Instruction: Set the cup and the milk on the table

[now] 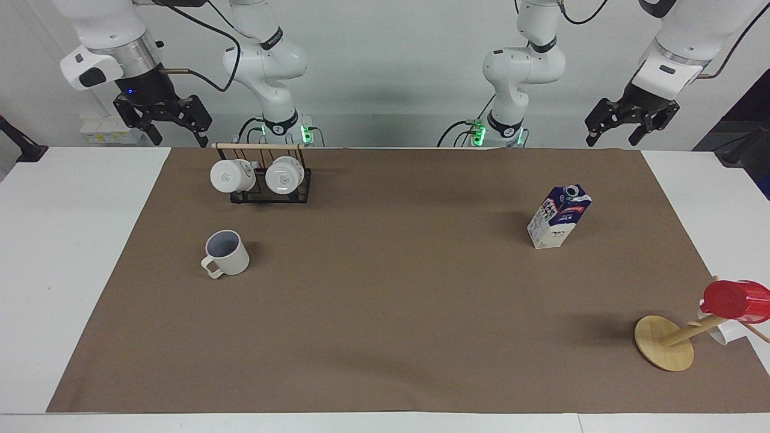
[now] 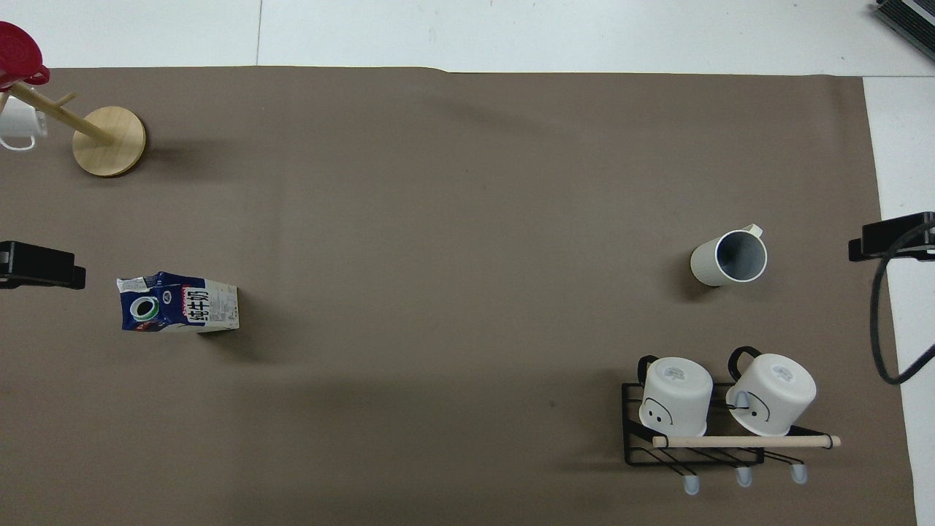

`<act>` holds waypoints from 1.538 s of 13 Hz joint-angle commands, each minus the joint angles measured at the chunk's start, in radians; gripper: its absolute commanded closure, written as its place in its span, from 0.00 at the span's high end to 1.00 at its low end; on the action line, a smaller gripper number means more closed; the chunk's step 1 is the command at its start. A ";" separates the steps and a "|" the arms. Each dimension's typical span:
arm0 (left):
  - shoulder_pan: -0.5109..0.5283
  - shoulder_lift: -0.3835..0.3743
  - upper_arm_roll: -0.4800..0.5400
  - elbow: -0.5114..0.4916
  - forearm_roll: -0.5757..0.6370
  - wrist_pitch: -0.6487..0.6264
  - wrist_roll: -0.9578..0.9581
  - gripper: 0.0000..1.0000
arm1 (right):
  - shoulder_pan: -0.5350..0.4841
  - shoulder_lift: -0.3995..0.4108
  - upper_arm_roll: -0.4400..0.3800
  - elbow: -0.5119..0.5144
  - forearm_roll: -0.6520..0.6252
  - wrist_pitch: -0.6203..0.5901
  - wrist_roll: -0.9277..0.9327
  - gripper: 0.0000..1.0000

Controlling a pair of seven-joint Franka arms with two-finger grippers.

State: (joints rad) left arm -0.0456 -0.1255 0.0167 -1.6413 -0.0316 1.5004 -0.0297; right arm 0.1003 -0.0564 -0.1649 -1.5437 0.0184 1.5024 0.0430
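The cream cup [image 1: 227, 252] stands upright on the brown sheet of the table [image 1: 391, 313], toward the right arm's end, its handle pointing away from the robots; it also shows in the overhead view [image 2: 729, 257]. The milk carton [image 1: 558, 216] stands upright on the sheet toward the left arm's end, and also shows in the overhead view [image 2: 179, 303]. My right gripper [image 1: 180, 135] hangs open and empty high over the table. My left gripper [image 1: 613, 139] hangs open and empty high over the table at its own end. Both arms wait.
A black wire rack [image 1: 271, 191] with a wooden bar holds two white mugs, nearer to the robots than the cup. An upright wooden mug tree [image 1: 665, 343] carries a red cup [image 1: 737, 299] and a white mug at the left arm's end, farther from the robots than the milk.
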 commanded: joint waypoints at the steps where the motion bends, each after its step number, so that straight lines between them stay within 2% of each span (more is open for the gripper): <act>1: -0.004 -0.005 -0.001 0.005 0.001 0.003 0.007 1.00 | -0.004 -0.016 0.004 -0.013 -0.003 -0.002 -0.015 1.00; 20: -0.005 -0.005 -0.004 0.005 0.001 -0.005 0.005 1.00 | -0.002 -0.039 0.005 -0.053 -0.009 0.013 -0.015 1.00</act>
State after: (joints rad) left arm -0.0457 -0.1255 0.0099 -1.6413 -0.0316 1.5003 -0.0297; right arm 0.1007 -0.0596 -0.1640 -1.5499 0.0183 1.4991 0.0430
